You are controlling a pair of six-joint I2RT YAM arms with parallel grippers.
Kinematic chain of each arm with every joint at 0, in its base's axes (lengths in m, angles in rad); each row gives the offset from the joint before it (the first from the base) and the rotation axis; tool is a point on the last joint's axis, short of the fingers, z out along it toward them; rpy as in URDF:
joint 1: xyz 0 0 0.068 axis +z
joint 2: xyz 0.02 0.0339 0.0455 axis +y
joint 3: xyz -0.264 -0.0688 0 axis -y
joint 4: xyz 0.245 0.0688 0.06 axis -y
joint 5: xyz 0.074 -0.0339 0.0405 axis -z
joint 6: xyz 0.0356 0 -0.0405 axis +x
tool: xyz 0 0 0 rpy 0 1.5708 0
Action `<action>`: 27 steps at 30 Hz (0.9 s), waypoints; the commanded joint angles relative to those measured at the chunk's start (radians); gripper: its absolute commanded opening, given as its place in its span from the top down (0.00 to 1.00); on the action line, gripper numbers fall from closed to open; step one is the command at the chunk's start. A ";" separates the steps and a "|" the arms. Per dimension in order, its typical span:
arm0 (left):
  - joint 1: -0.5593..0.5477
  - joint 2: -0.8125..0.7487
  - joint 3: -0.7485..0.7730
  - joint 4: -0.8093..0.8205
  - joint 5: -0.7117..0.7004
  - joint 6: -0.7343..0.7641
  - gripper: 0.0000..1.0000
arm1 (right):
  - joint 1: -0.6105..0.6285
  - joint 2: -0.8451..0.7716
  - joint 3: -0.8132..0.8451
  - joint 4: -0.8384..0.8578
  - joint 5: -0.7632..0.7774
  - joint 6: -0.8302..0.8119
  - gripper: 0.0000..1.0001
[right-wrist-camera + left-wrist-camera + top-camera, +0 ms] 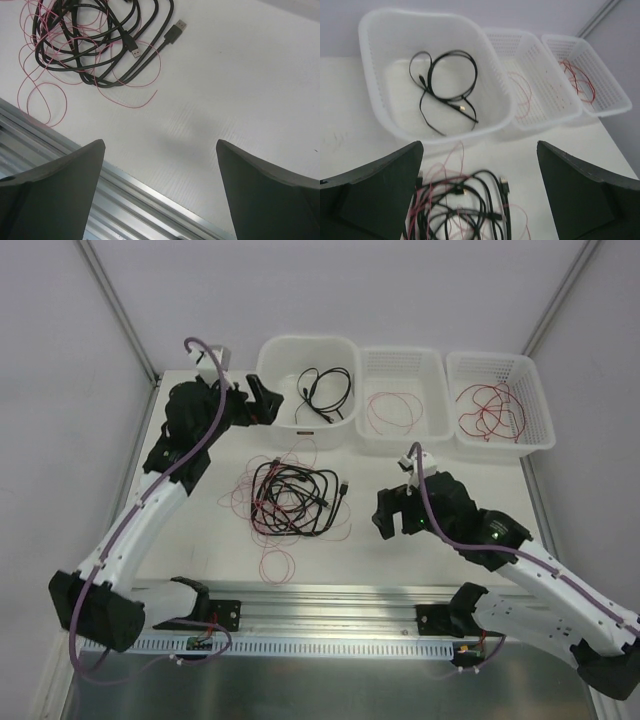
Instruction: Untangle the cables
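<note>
Left gripper [270, 400]: jaws spread wide, gripping nothing, touching no cable, hanging just beside the near-left wall of the left basket [268, 352]. Right gripper [392, 523]: likewise wide apart and empty, poised over the bare table [370, 560], to the right of the heap. Tangle of cables [293, 498]: black and red, knotted together on the table between the two arms. One black cable [322, 392] in the left basket. A red wire [393, 412] in the middle basket [400, 355], more red wires [490, 412] in the right basket [500, 360].

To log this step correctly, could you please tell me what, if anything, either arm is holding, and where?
Nothing is held: the jaws of the left arm and the right arm both stand wide open and empty.
</note>
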 commanded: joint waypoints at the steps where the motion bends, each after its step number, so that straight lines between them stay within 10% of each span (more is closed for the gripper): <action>1: 0.001 -0.173 -0.198 -0.119 0.049 -0.058 0.01 | 0.002 0.077 0.025 0.119 -0.029 0.022 0.01; 12: 0.001 -0.533 -0.528 -0.522 -0.002 0.024 0.01 | -0.013 0.520 0.209 0.270 -0.184 -0.099 0.30; 27: 0.003 -0.605 -0.605 -0.538 -0.188 -0.014 0.01 | -0.012 1.075 0.511 0.322 -0.351 -0.222 0.56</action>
